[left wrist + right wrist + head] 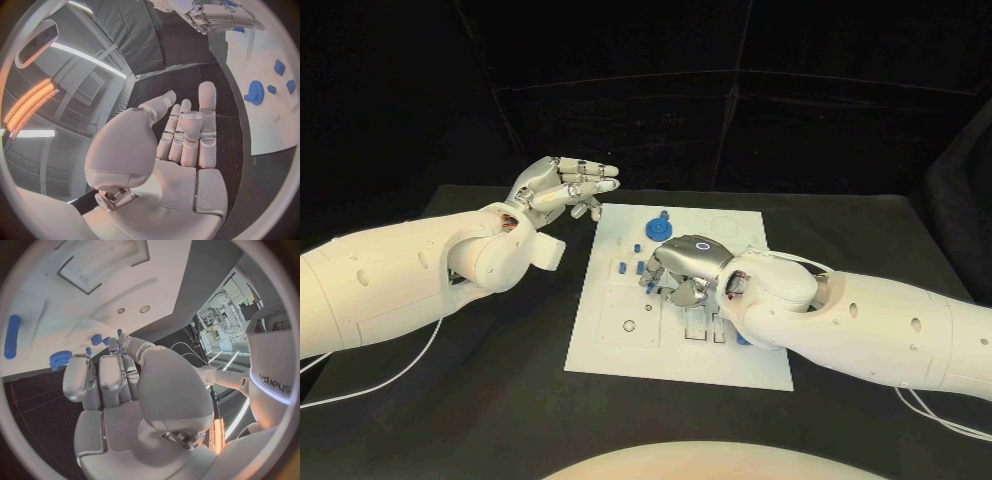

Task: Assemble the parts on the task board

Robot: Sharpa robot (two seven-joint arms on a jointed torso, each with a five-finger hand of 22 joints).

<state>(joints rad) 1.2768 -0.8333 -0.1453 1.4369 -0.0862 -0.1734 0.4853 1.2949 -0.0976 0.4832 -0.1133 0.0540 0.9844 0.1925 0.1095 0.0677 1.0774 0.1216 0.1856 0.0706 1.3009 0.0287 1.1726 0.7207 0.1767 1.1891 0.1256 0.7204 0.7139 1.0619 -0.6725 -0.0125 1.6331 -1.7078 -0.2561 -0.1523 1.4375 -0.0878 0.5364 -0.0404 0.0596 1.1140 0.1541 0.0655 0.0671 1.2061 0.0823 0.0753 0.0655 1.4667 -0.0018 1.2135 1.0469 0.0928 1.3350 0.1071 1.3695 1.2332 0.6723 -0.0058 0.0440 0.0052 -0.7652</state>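
The white task board point(632, 330) lies in the middle of the black table. A blue gear point(661, 228) stands near its far edge, with small blue parts point(639, 268) beside it and more blue parts point(720, 331) nearer me. My right hand point(687, 265) is over the board's middle, fingers curled down among the small parts. In the right wrist view its fingertips point(115, 347) sit beside small blue parts point(97, 339), close to the gear point(60, 359); a grip cannot be made out. My left hand point(567, 186) is raised off the board's far left corner, fingers point(206, 120) apart, holding nothing.
A blue peg point(12, 336) lies on the board away from the right hand. The board point(269, 110) carries printed outlines and recesses point(632, 325) on its near left part. Black table surface surrounds the board, with a dark curtain behind.
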